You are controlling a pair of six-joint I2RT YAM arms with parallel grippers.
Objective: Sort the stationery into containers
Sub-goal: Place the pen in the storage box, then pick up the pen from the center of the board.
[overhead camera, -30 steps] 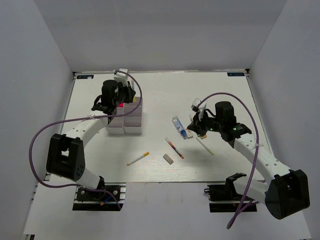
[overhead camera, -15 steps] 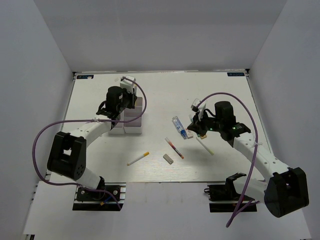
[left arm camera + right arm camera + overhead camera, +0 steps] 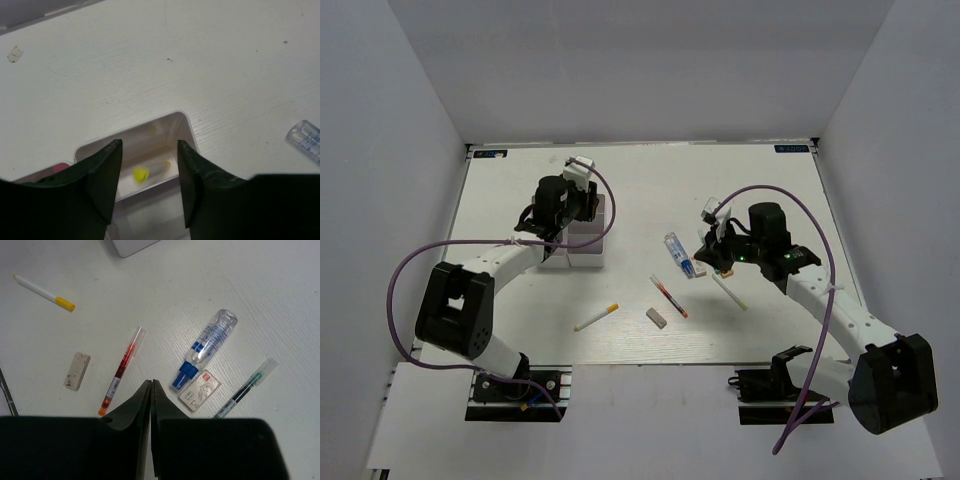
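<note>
Status of sorting: partly done, by my estimate well under half. The white organizer (image 3: 575, 236) stands toward the far left corner of the tabletop (image 3: 650, 190). My left fingers (image 3: 112, 160) hang directly above it, spread wide and holding nothing. One yellow-capped item (image 3: 150, 172) lies in the compartment between them, and a pink tip (image 3: 61, 167) shows in the neighbouring compartment; I cannot see any further contents. My right fingers (image 3: 150, 390) are pressed together with nothing between them, poised above the loose group in the middle of the tabletop, toward the right edge. Eight items are not yet sorted: the white and yellow pen (image 3: 44, 292), the grey eraser (image 3: 77, 371), the red pen (image 3: 121, 371), the clear blue-capped tube (image 3: 206, 347), a beige printed packet (image 3: 200, 390) touching the tube's cap, the green pen (image 3: 246, 388), a white pen with a yellow-green end, and a small orange block. All eight lie well apart from the organizer, so each requires a pick and a carry across.
</note>
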